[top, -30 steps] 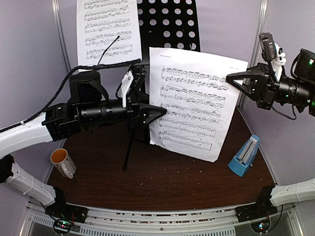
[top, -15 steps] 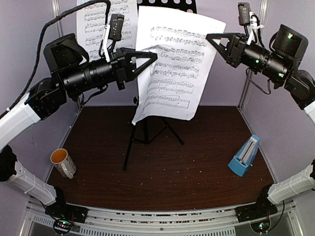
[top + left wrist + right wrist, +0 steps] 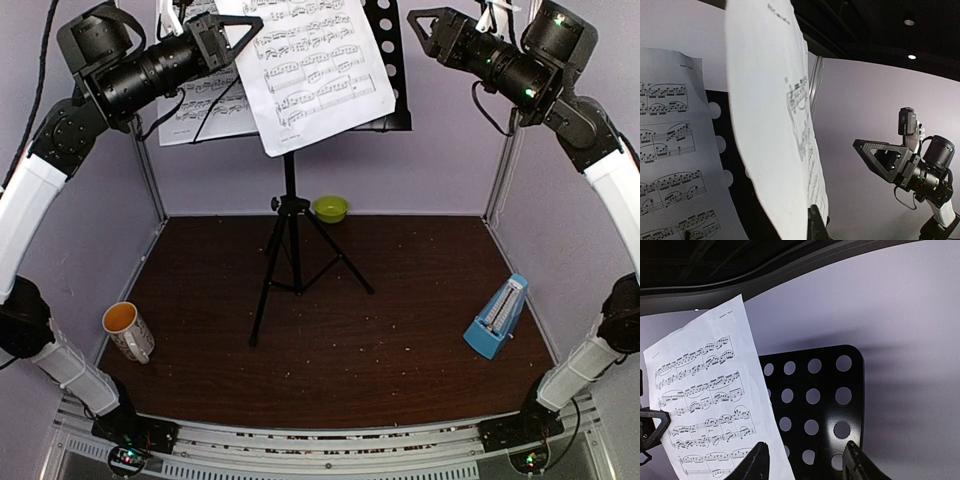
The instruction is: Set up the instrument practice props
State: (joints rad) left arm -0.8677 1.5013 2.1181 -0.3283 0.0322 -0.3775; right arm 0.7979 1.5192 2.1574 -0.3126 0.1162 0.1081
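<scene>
Left gripper [image 3: 236,28] is up high, clamped on the left edge of a sheet-music page [image 3: 312,65]. I see the page hanging tilted in front of the music stand [image 3: 385,121] desk, its lower corner dropping below the desk's shelf. A second page [image 3: 195,100] rests on the desk's left half. Right gripper [image 3: 418,22] hovers near the desk's upper right, jaws apart, holding nothing. Metronome [image 3: 497,318] stands on the table [image 3: 400,360] at the right, well apart from the stand. Mug [image 3: 128,330] front left; green bowl [image 3: 331,208] behind the tripod.

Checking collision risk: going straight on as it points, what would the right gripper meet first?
Probably the bare music stand desk; the sheet-music page sits left of that line. Depth unclear.
</scene>
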